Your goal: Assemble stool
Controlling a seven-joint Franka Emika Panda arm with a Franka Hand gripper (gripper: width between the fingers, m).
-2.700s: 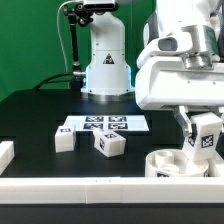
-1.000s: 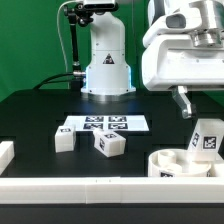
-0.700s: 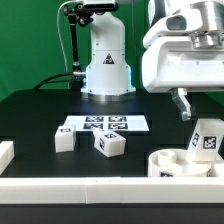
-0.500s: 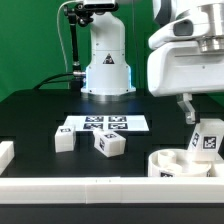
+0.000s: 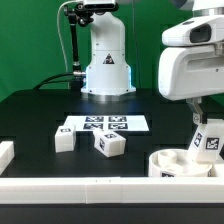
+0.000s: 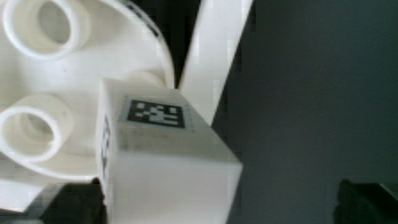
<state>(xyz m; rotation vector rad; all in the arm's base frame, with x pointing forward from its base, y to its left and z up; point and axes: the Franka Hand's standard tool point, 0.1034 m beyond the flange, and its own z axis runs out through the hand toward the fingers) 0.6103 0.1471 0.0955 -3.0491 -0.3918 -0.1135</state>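
The stool's round white disc point(image 5: 160, 161) lies at the front on the exterior view's right. One blocky tagged leg point(image 5: 207, 140) stands upright in it. My gripper point(image 5: 200, 113) hangs just above that leg, open and holding nothing. In the wrist view the leg point(image 6: 164, 150) fills the middle with its tag on an upright side, and the disc point(image 6: 45, 70) with its round sockets lies beside it. My gripper point(image 6: 217, 208) straddles the leg there, with dark fingertips point(image 6: 79, 203) set wide apart. Two more tagged legs point(image 5: 64, 139) point(image 5: 109, 145) lie loose on the black table.
The marker board point(image 5: 103, 124) lies flat behind the two loose legs. A long white rail point(image 5: 80, 188) runs along the front edge and shows in the wrist view point(image 6: 217, 50). A short white rail piece point(image 5: 5, 155) sits at the exterior view's left. The arm's base point(image 5: 107, 60) stands at the back.
The gripper has let go of the leg, risen and drifted toward the exterior view's right. The leg stays upright in the disc. The loose legs have not moved.
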